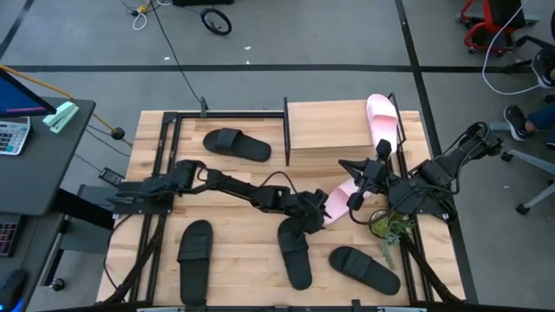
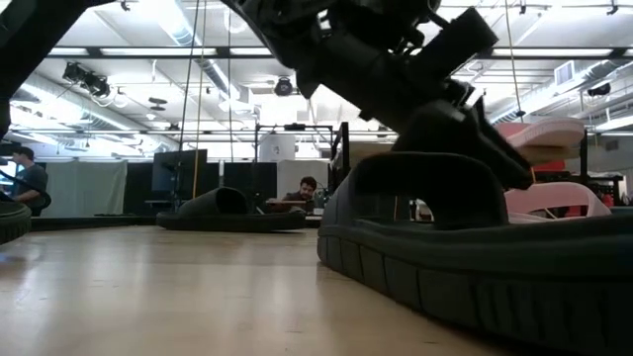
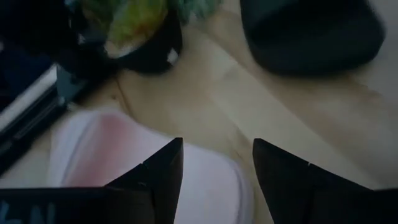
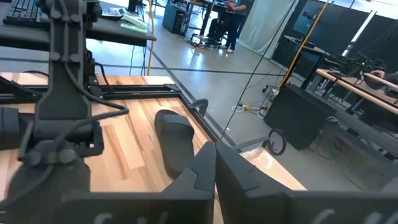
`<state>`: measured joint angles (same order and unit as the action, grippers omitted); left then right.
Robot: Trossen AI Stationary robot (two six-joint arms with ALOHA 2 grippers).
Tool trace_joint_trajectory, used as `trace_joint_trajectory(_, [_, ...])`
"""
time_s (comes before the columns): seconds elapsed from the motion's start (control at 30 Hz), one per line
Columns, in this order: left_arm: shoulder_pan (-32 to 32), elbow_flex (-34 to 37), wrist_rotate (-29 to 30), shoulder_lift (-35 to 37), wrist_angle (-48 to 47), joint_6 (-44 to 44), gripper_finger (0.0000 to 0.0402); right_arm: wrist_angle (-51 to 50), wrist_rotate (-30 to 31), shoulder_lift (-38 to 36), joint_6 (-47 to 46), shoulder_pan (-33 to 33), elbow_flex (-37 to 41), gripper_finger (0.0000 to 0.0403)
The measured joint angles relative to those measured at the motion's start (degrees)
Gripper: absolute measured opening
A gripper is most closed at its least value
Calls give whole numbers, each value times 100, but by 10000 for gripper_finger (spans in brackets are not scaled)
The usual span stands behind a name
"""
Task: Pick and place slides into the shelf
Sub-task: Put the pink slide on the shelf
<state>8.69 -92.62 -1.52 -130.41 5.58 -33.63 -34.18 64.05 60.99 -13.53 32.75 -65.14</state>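
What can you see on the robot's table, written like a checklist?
Surface: light wooden tabletop, black frame rails along its edges.
Job's things: small rack with a light wooden board; one pale pink slide sandal on its right edge; a second pale pink slide on the table; four black slide sandals, one at the back, three in front.
Clutter: small green plant in a dark pot.
Grippers: left hand open over the second pink slide; right hand shut, raised beside the rack.
Cables: cords on the grey floor.
Surroundings: desk with a calculator, red chair, people beyond the table.
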Motion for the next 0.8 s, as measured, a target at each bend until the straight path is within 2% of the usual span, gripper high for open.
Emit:
trace_joint_trajectory(0.23, [12,-96,265,-72,-583,431,191,-44,0,0,-35,0,0,13])
trace_joint_trajectory(0.37, [8,-81,600,-133,-1012,229,190,-51,0,1,-47,0,0,12])
trace_joint_trajectory(0.57, [-9,-80,782,-127,-849,-78,185,-51,0,2,-47,0,0,14])
trace_joint_trajectory(0.7, [-60,-80,776,-127,-814,-8,158,-51,-1,0,-47,0,0,12])
trace_joint_trajectory(0.8, [-64,-80,778,-127,-808,-9,118,-51,-2,0,-47,0,0,12])
